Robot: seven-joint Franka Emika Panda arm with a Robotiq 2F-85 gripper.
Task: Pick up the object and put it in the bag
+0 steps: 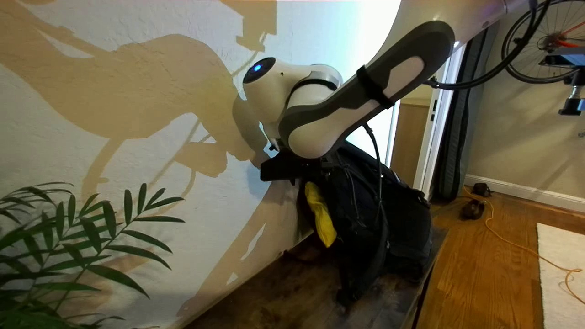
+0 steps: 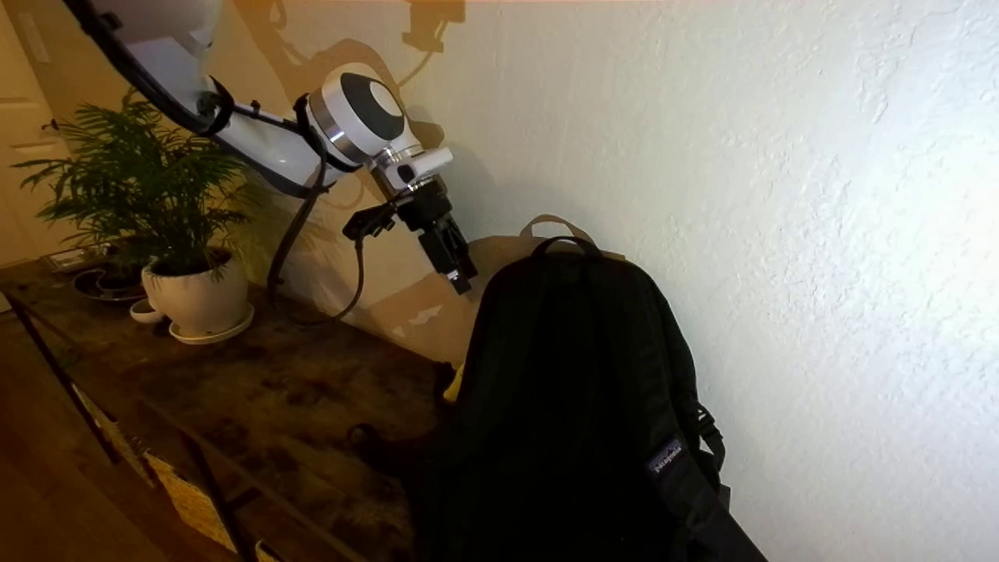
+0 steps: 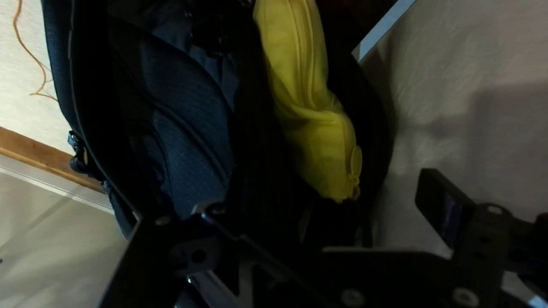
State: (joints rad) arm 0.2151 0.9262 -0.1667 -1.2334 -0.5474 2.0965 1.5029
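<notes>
The wall (image 2: pixel 780 195) beside the backpack (image 2: pixel 577 406) probably cramps the reach; the plant (image 2: pixel 156 187) stands well apart from the backpack. Near the backpack's top, the gripper (image 3: pixel 319 194) is spread, empty. The yellow pouch (image 3: pixel 306 100) lies against the backpack, inside or out unclear: likely light, soft, best pinched beside its zip pull (image 3: pixel 355 160).

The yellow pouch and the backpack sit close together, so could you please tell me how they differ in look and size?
The yellow pouch is bright yellow, whereas the backpack looks black in both exterior views. The yellow pouch is much smaller than the backpack. The backpack has a loop handle on top; the yellow pouch shows a zip pull. Both look soft.
</notes>
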